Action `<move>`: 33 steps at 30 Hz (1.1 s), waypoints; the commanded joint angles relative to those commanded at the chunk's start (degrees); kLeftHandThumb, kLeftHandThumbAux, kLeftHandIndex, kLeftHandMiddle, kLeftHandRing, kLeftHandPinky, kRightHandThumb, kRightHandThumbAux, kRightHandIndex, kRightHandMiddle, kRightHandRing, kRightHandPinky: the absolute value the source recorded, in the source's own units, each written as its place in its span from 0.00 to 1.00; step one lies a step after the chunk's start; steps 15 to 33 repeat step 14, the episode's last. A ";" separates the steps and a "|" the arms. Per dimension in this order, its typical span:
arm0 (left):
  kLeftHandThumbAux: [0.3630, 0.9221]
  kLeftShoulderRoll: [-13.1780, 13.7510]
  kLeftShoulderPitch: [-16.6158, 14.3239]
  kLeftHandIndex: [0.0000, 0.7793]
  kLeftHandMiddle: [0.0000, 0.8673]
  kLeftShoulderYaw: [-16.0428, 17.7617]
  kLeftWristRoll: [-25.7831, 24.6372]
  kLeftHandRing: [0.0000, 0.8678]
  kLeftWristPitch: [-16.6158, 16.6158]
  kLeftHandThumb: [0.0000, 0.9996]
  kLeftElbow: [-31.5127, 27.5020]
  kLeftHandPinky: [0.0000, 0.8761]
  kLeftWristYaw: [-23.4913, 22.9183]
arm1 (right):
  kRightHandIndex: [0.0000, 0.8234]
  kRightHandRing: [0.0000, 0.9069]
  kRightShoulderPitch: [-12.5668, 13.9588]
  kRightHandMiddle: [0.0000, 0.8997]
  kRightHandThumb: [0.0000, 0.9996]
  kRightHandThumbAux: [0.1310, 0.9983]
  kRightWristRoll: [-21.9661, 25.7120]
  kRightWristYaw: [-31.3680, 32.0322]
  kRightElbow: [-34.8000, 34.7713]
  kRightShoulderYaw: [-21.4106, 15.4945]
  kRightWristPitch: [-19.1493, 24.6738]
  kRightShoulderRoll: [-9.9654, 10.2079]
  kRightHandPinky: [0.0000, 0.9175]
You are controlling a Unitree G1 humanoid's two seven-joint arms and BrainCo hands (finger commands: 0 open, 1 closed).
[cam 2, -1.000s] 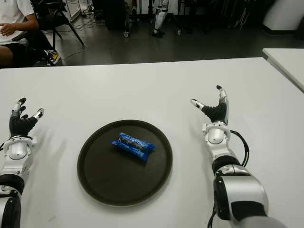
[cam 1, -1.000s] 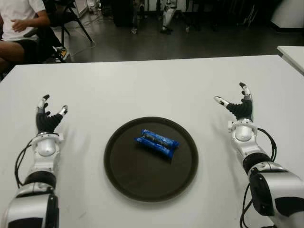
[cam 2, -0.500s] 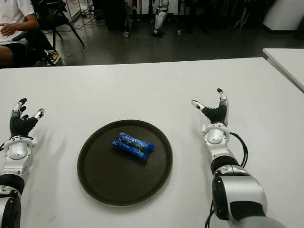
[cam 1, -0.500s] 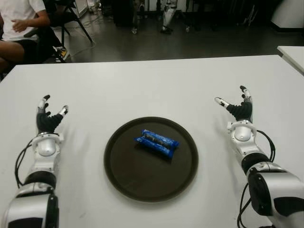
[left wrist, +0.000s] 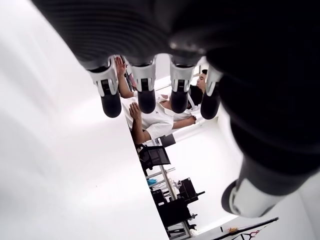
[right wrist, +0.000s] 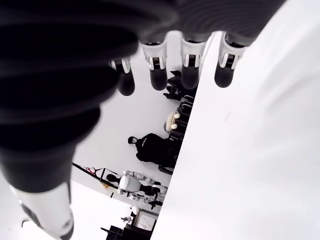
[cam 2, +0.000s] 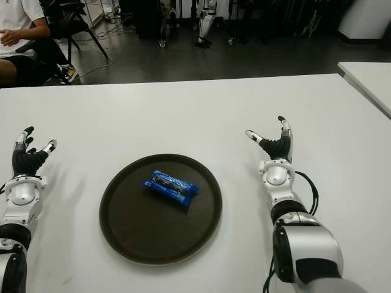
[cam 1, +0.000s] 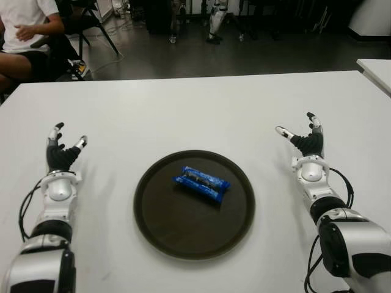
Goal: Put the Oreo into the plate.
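Note:
A blue Oreo packet lies inside the round dark plate near the middle of the white table, a little toward the plate's far side. My left hand shows well to the left of the plate, fingers spread and holding nothing. To the right of the plate is my right hand, also spread and empty. Both wrist views show extended fingers over bare table, with nothing grasped.
A seated person is beyond the table's far left corner, beside a chair. Another white table's corner shows at the far right. Dark floor with equipment lies beyond the far edge.
My right hand has drifted slightly nearer and lower. The left hand, the plate and the Oreo packet have not moved.

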 joint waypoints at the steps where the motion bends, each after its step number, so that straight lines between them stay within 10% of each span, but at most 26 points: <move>1: 0.64 -0.02 -0.01 0.00 0.00 0.04 -0.03 0.00 -0.07 0.00 0.01 0.00 0.06 | 0.00 0.00 0.01 0.00 0.00 0.70 -0.07 -0.04 0.01 0.06 0.00 -0.02 0.00; 33: 0.69 0.04 -0.13 0.00 0.00 0.49 -0.59 0.00 -0.07 0.00 0.26 0.00 -0.73 | 0.02 0.00 0.04 0.00 0.00 0.72 -0.10 -0.52 -0.12 0.53 -1.13 -0.05 0.00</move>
